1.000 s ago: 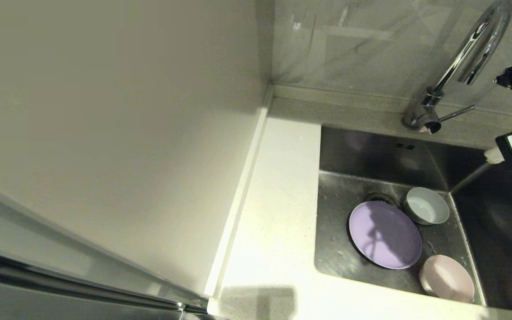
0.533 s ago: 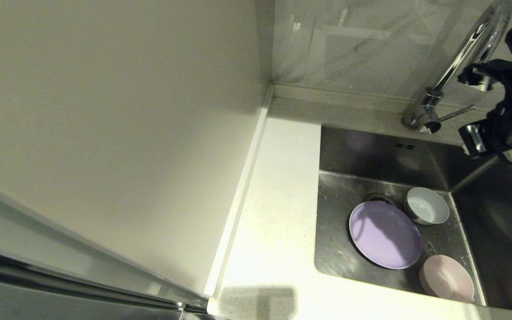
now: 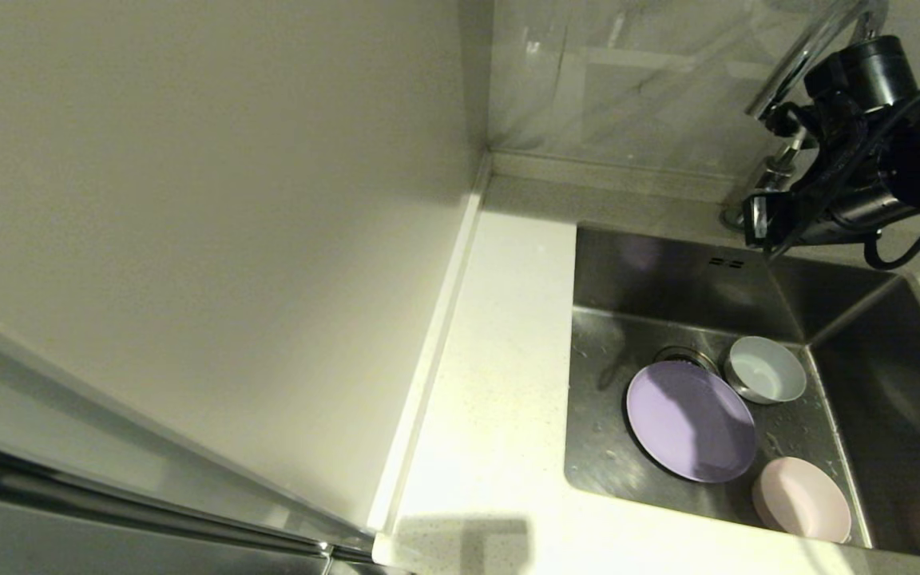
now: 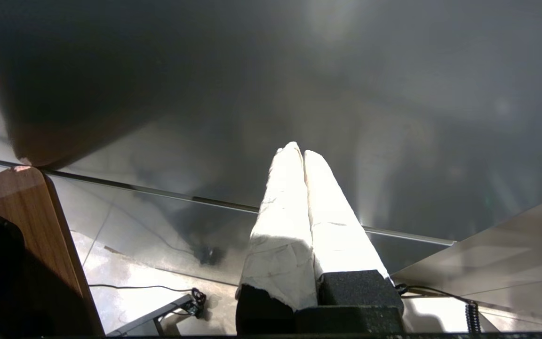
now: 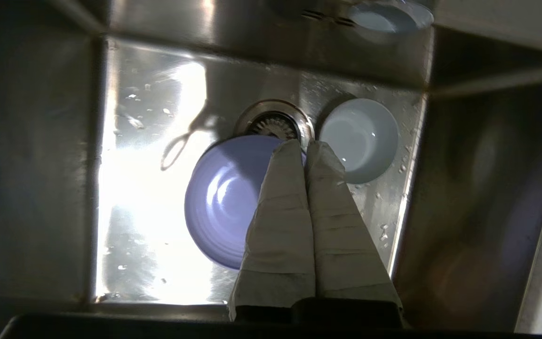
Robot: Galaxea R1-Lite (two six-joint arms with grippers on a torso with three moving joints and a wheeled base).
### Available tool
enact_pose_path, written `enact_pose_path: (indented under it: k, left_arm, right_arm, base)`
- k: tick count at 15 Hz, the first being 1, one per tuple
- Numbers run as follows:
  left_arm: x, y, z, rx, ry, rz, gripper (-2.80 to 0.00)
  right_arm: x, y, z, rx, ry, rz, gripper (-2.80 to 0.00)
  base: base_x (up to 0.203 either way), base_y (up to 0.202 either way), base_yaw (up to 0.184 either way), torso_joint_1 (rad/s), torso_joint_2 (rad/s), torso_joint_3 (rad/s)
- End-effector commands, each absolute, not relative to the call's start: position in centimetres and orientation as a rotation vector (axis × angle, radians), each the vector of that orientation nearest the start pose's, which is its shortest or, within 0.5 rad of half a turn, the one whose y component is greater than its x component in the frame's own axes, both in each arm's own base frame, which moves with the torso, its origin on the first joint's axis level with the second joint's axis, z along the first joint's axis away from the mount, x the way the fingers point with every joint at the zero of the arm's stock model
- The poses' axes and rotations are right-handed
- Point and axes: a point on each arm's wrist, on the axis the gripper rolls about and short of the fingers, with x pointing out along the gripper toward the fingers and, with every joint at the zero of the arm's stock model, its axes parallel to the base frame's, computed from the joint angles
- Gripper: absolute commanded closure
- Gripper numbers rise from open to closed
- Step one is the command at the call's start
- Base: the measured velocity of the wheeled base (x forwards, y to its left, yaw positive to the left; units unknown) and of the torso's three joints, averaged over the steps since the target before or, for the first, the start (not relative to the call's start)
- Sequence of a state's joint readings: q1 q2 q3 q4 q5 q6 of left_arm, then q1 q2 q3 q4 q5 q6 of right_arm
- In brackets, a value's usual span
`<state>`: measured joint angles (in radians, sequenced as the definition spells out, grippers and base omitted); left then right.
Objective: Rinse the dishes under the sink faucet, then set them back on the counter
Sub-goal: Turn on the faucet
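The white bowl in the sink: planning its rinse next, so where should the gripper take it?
Grip the white bowl by its rim wall, from straight above. It stands upright, mouth open, no handle visible; the lavender plate crowds one side.

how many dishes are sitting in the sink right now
3, all on the floor of the sink: the lavender plate in the middle, partly over the drain; the white bowl behind it to the right; the pink bowl at the front right corner.
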<state>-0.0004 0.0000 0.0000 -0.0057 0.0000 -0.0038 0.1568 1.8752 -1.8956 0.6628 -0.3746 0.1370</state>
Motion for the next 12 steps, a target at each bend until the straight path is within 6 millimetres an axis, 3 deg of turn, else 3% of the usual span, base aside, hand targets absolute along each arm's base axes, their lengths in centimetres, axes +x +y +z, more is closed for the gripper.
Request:
enact_pose_path:
  k: [1, 5, 7, 10, 12]
  left_arm:
    - [-2.3, 0.0, 7.5, -0.005, -0.004, 0.000, 0.00]
    - [-2.3, 0.0, 7.5, -0.005, -0.005, 0.000, 0.00]
    - [-2.3, 0.0, 7.5, -0.005, -0.004, 0.000, 0.00]
    - [-2.3, 0.0, 7.5, -0.005, -0.003, 0.000, 0.00]
    - [-2.3, 0.0, 7.5, -0.005, -0.003, 0.000, 0.00]
  right_arm:
    - [33.0, 3.7, 30.8, -0.032, 0.609, -0.277, 0.00]
    - [30.4, -0.5, 32.3, 0.018, 0.575, -0.398, 0.00]
    - [29.9, -1.6, 33.4, 0.075, 0.524, -0.439, 0.00]
    - [31.2, -1.8, 35.4, 0.210, 0.415, -0.443, 0.00]
    - [32.5, -1.6, 35.4, 0.321, 0.345, -0.414, 0.00]
  base:
    - [0.000, 0.000, 0.000, 0.000, 0.00, 0.000]
    - [0.000, 0.000, 0.000, 0.000, 0.00, 0.000]
    - [0.000, 0.000, 0.000, 0.000, 0.00, 0.000]
    - [0.000, 0.000, 0.000, 0.000, 0.00, 0.000]
    - [0.000, 0.000, 0.000, 0.000, 0.00, 0.000]
